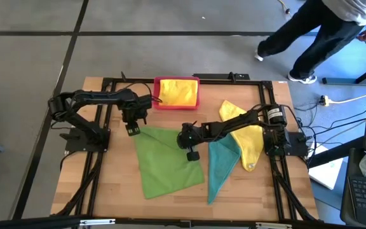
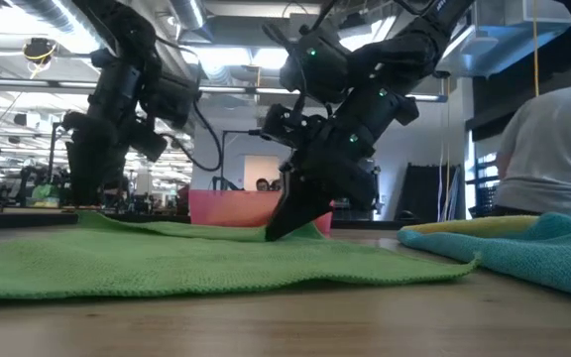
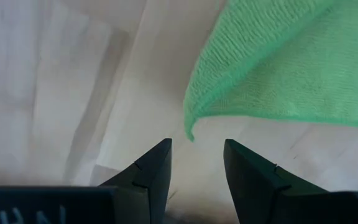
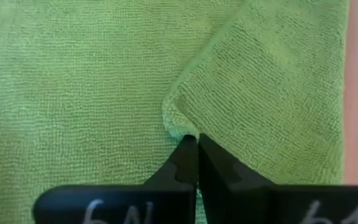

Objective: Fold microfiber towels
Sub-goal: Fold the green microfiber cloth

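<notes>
A green towel (image 1: 167,159) lies spread on the wooden table; it also shows in the low view (image 2: 167,260). My right gripper (image 1: 192,154) is shut on a turned-over corner at the towel's right side. My left gripper (image 1: 133,130) is open just above the table at the towel's far left corner (image 3: 190,127), which lies a little ahead of its fingertips, untouched. A teal towel (image 1: 221,165) and a yellow towel (image 1: 245,137) lie to the right. Another yellow towel (image 1: 178,90) sits in the pink tray (image 1: 158,102). My right gripper pinches the tip of the green towel's turned-over corner (image 4: 178,127) between its two shut fingers. The fingers (image 2: 284,223) come from above, slanting down. The corner lies folded back over the towel, which rests on the table.
The pink tray stands at the table's far edge, just beyond my left gripper. The teal towel overlaps the yellow one, close to my right arm. A person (image 1: 323,32) walks on the floor beyond the table's far right corner. Bare wood (image 1: 107,184) shows at the near left.
</notes>
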`<state>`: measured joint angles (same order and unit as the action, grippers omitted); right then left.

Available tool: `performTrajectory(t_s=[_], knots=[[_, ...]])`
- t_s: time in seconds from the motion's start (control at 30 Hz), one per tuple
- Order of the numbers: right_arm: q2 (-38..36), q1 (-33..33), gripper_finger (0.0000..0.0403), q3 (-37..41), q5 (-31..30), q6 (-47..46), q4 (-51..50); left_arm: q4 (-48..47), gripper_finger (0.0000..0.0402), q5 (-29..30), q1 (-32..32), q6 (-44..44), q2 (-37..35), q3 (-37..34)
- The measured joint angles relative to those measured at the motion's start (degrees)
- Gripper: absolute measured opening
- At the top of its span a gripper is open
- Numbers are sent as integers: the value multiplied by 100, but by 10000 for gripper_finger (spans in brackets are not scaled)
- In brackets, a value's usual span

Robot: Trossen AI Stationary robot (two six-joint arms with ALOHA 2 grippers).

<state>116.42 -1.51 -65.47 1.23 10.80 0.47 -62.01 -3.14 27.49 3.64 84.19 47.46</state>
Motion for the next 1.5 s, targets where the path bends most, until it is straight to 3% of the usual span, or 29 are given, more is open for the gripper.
performTrajectory(t_s=[0.17, 0.33, 0.5, 0.6, 0.77, 1.5], knots=[[-4, 1, 7, -7, -11, -154, -74, 197, 138, -54, 0, 793, -396, 2], [-4, 46, 4, -54, 6, -180, -159, 530, 138, -525, 0, 1540, -822, 6], [0, 105, 5, -335, 17, -325, -352, 540, 138, -501, 6, 1927, -860, -119], [-15, 105, 4, -583, 21, -323, -595, 573, 138, -416, 31, 1945, -860, -335], [-18, 104, 5, -852, 305, -312, -829, 693, 138, 254, 31, 1941, -858, -601], [-22, 176, 6, -855, 343, -315, -964, 1884, 138, 262, 63, 1825, -856, -1139]])
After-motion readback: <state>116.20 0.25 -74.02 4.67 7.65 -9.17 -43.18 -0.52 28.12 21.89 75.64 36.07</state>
